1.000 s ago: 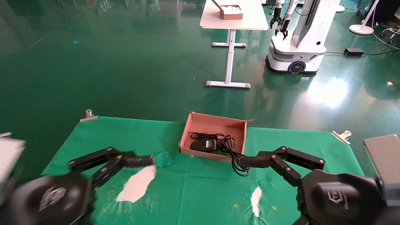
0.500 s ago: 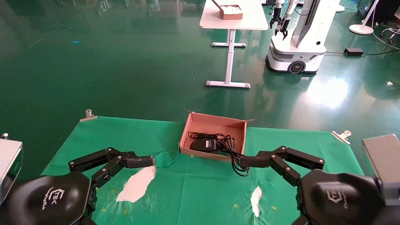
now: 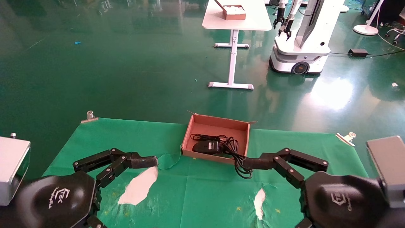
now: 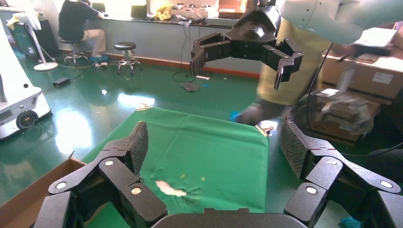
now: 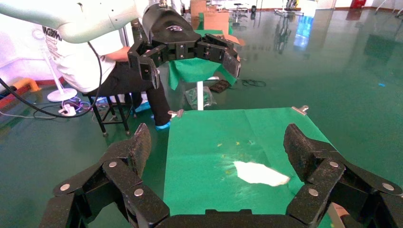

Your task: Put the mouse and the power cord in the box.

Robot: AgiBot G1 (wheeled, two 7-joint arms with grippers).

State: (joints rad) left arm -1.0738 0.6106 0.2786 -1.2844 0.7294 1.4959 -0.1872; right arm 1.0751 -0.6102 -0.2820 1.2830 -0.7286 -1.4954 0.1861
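Note:
The reddish-brown box (image 3: pixel 218 122) stands at the far middle of the green cloth. Inside lies the black mouse (image 3: pixel 205 146) with its pale label up and its thin wire coiled behind it. The thick power cord (image 3: pixel 241 166) lies partly in the box, its loops hanging over the front wall onto the cloth. My right gripper (image 3: pixel 245 163) hovers open beside those loops, empty in the right wrist view (image 5: pixel 216 147). My left gripper (image 3: pixel 155 162) is open and empty near the box's front left corner (image 4: pixel 28 199), its own view (image 4: pixel 214 147) showing only cloth between the fingers.
Two white tears mark the cloth (image 3: pixel 139 186) (image 3: pixel 259 199). Metal clips (image 3: pixel 89 116) (image 3: pixel 346 137) hold its far corners. Grey blocks sit at the left (image 3: pixel 12 167) and right (image 3: pixel 387 158) edges. Beyond stand a white table (image 3: pixel 253 22) and another robot (image 3: pixel 300 41).
My left arm's wrist has shifted a little forward and to the right, and its blur has settled. The right arm, the mouse, the cord and the box have not moved.

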